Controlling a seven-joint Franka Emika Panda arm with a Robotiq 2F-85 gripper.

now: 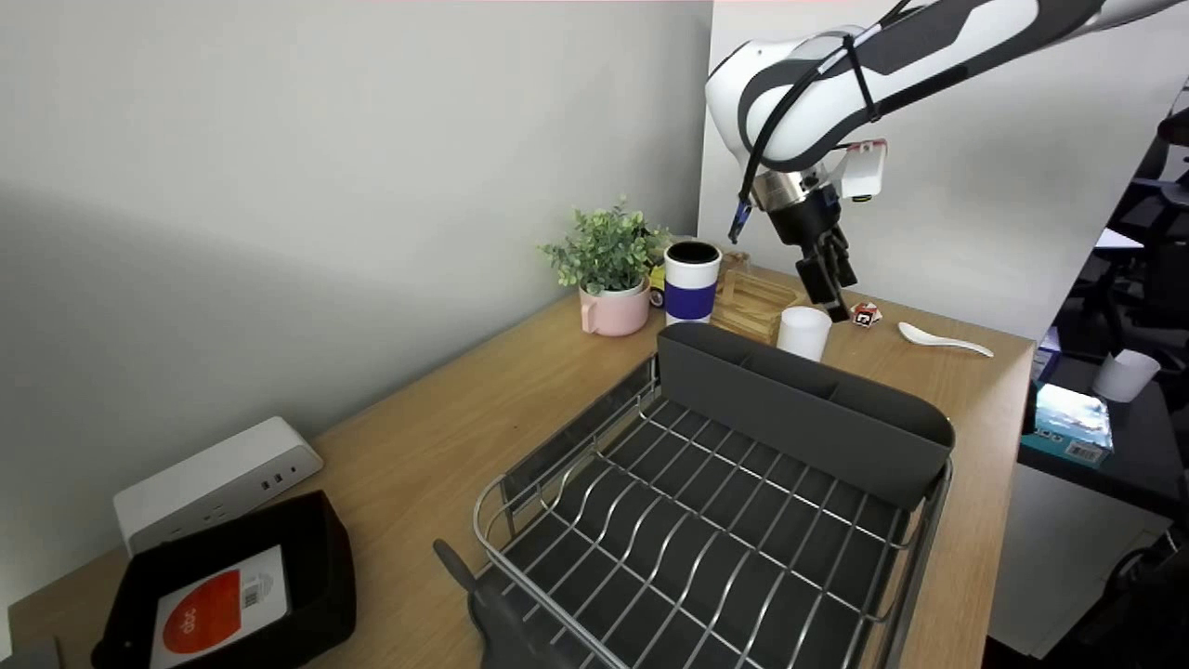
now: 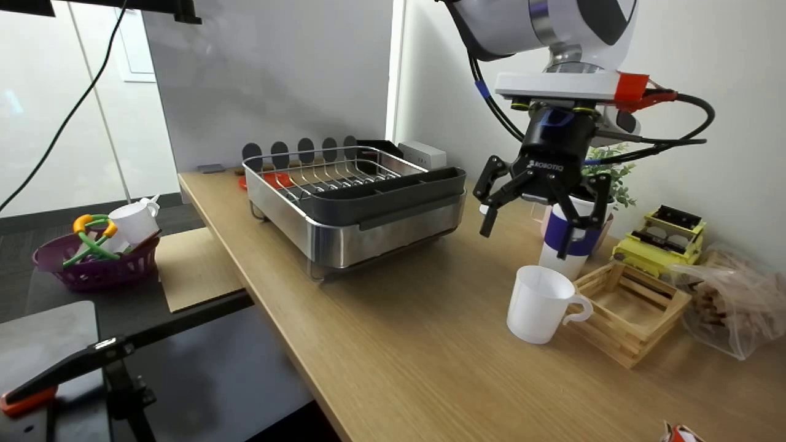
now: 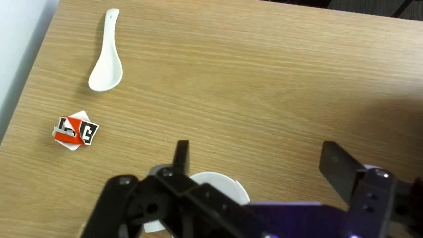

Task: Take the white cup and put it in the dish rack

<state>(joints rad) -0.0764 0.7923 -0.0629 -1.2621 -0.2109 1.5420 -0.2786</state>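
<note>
A wooden table (image 1: 446, 427) runs along a pale grey wall (image 1: 325, 167). At its left end lies a white power box (image 1: 218, 478) with sockets, and just beside it a black tray (image 1: 325, 567) with a red-and-white card (image 1: 223, 609) in it. The dish rack (image 1: 715, 502), dark grey with a silvery wire grid, fills the middle, its grey caddy (image 1: 799, 409) across the far end. Beyond stand a green plant (image 1: 608, 251) in a pink pot (image 1: 618, 311), a white tumbler (image 1: 690, 279) with a blue band, a wooden crate (image 1: 743, 302), and the white cup (image 1: 803, 333), upright on the table, apart from the rack, its handle turned toward the crate. Farther right lie a red-and-white scrap (image 1: 865, 314) and a white spoon (image 1: 938, 342); past the table's edge, lower down, is a blue box (image 1: 1068, 423).

The arm (image 1: 966, 56) reaches in from the upper right there and bends down at the wrist. The gripper (image 2: 526, 233) points downward near the cup, its fingers (image 3: 335, 170) spread wide. In the wrist view the left-hand finger hides part of the cup; the right-hand one is over bare wood.
</note>
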